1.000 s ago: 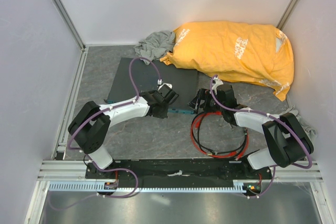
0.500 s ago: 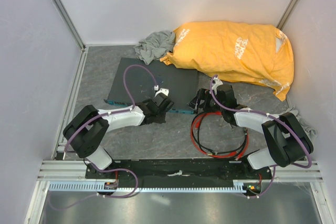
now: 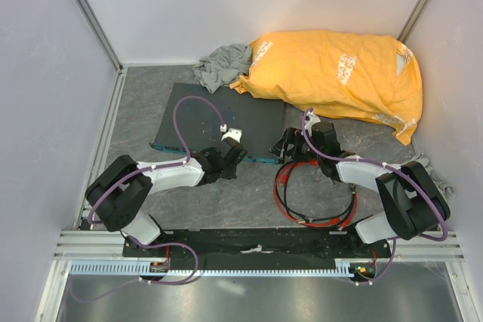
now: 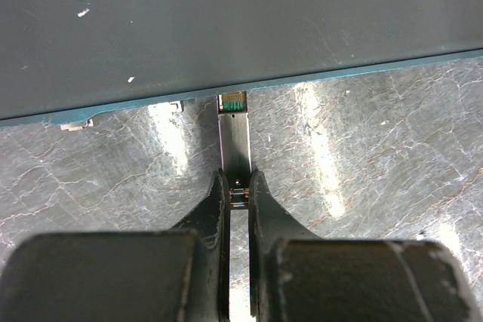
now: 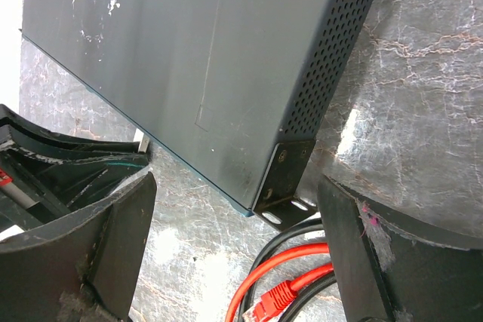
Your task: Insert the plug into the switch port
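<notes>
Arms from both sides reach to the teal front edge of the switch (image 3: 204, 115), which lies flat on the grey surface (image 3: 226, 201) with an orange bag (image 3: 332, 73) behind it. Judging by that, the left tool (image 3: 229, 150) faces the edge square-on to line up with the row of sockets, while the right tool (image 3: 285, 147) sits at the box's right corner above the coiled red cable (image 3: 281, 186). From the left wrist, the left tool's fingers (image 4: 217, 201) are pressed together on the rear end of a slim silvery piece (image 4: 234, 141). That piece points straight at the front edge (image 4: 339, 73) and its green-tipped nose touches it; whether the nose sits inside a switch port cannot be told. From the right wrist, the right tool stands wide apart and holds nothing, its jaws on either side of the switch's corner bracket (image 5: 283, 197). Another plug (image 5: 272, 295) lies loose on the surface just below that corner, on the end of the red cable and beside a black cable (image 5: 283, 250). The silvery piece is not fully in a socket, so the insertion looks not yet done.
</notes>
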You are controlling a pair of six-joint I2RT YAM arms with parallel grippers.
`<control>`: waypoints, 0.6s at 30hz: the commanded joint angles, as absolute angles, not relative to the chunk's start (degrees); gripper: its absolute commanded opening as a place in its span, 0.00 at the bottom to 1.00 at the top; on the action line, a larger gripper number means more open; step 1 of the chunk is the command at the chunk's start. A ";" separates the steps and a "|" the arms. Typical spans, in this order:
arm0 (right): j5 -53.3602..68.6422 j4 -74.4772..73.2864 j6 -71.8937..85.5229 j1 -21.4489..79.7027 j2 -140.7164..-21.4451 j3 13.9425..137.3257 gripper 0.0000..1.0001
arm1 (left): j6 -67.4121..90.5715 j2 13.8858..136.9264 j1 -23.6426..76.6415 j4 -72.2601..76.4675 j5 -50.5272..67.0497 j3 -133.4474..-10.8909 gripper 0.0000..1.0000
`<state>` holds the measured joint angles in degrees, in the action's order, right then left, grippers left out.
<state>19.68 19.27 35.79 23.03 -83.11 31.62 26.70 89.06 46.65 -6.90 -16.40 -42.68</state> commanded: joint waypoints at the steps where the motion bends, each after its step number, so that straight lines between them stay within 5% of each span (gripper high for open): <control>1: 20.48 21.71 35.95 23.03 -83.23 31.29 0.94 | 23.91 85.17 46.23 5.98 -22.41 -43.86 0.02; 18: 20.74 21.71 35.95 23.03 -83.23 31.29 0.95 | 26.19 84.55 46.85 0.35 -23.20 -44.92 0.01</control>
<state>19.70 19.27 35.79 23.03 -83.22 31.53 26.11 87.55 47.13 -7.68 -17.72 -42.81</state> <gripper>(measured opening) 0.943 0.077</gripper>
